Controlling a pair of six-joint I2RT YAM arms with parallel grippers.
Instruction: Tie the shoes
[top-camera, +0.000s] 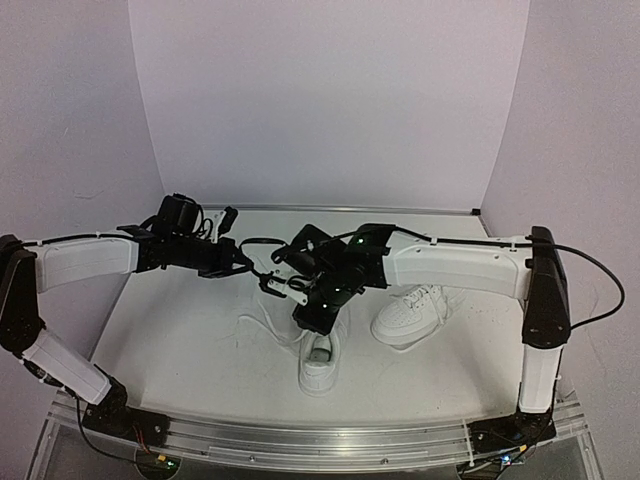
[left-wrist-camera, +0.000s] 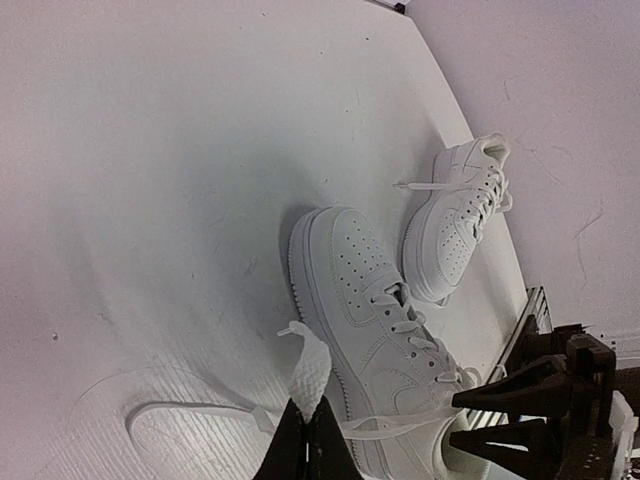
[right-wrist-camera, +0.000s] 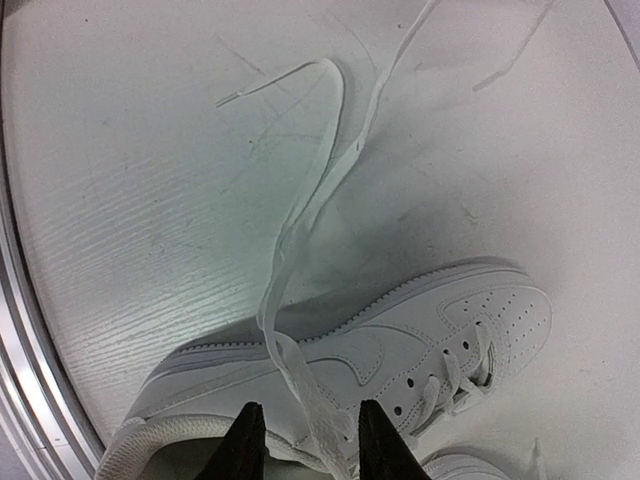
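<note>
White table (top-camera: 190, 330): left gripper (left-wrist-camera: 305, 428) pinches a lace (left-wrist-camera: 312, 372); right gripper (right-wrist-camera: 310, 412) spread astride a strand (right-wrist-camera: 300, 220); right arm (top-camera: 450, 265) hides shoe (top-camera: 320, 368) front.

- Near shoe (top-camera: 320, 368): all-white low-top, upright by the middle of the table's (top-camera: 180, 350) near edge, heel toward that edge, untied.
- Its long flat lace (right-wrist-camera: 310, 200) trails loose across the table.
- Second shoe (top-camera: 412, 316): same white, upright, just right, angled.
</note>
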